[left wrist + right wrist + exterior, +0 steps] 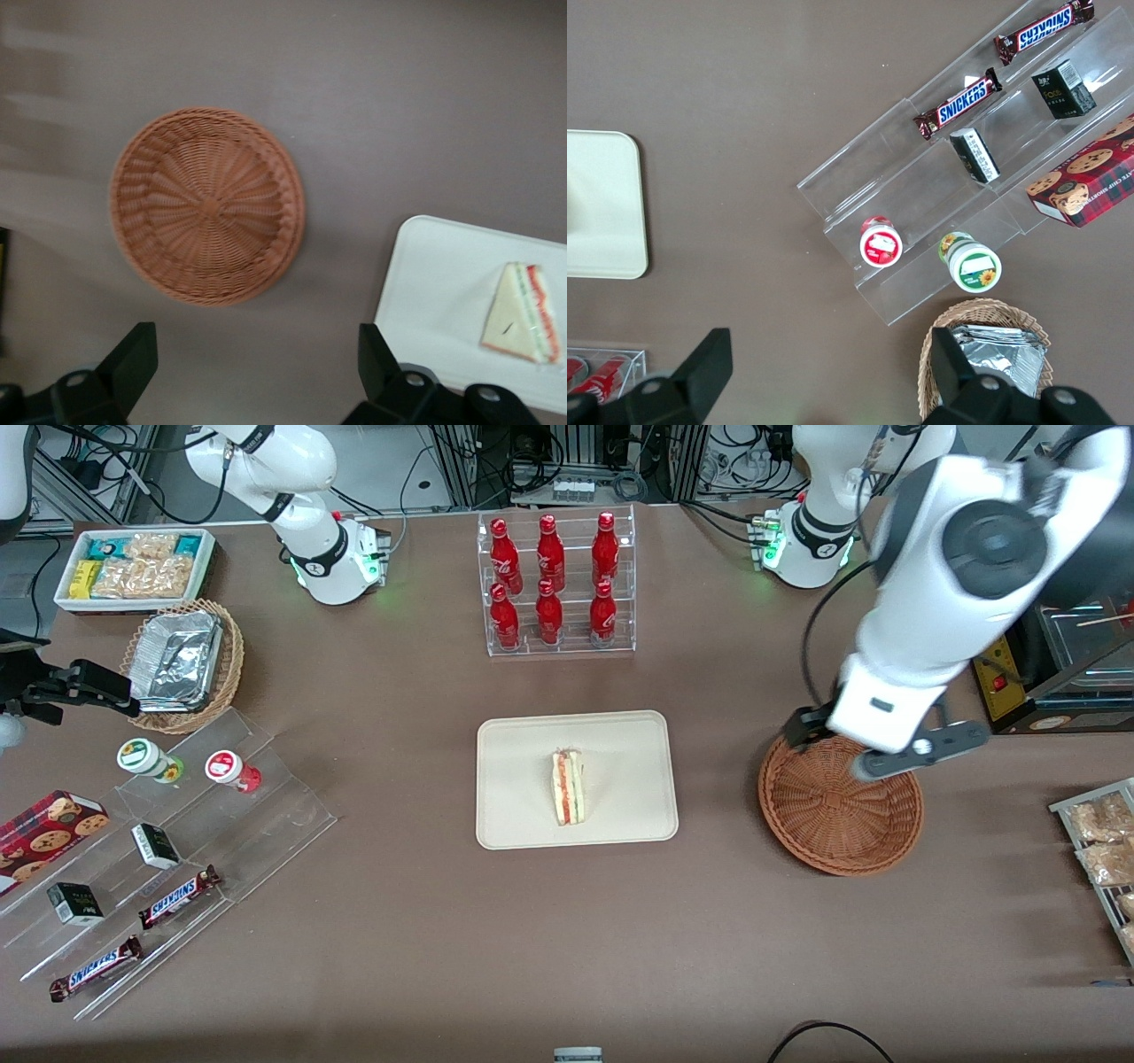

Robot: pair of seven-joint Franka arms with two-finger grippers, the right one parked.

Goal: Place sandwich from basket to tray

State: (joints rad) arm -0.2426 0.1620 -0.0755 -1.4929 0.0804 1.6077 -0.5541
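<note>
The brown counter [425, 921] spreads wide under me, and the biggest thing that matters on it is the cream tray [532, 815], lying flat in the middle; toward my working end of the counter sits the round reddish wicker basket [840, 815], and it holds nothing at all. Down in size, my claw [252, 372] hangs above the counter just by the basket, fingers spread wide with nothing between them. And the smallest player: the sandwich [568, 786], resting on the tray near its centre, cut edge up, with the pink, red and green layers showing. So by my reading the job looks done. If I had to lift it again, I'd call it light, soft and easy to crush, the layers liable to slide apart; I'd pinch gently across the two broad bread faces, around the middle of the wedge, never squeezing the filling edge or the thin tip.
</note>
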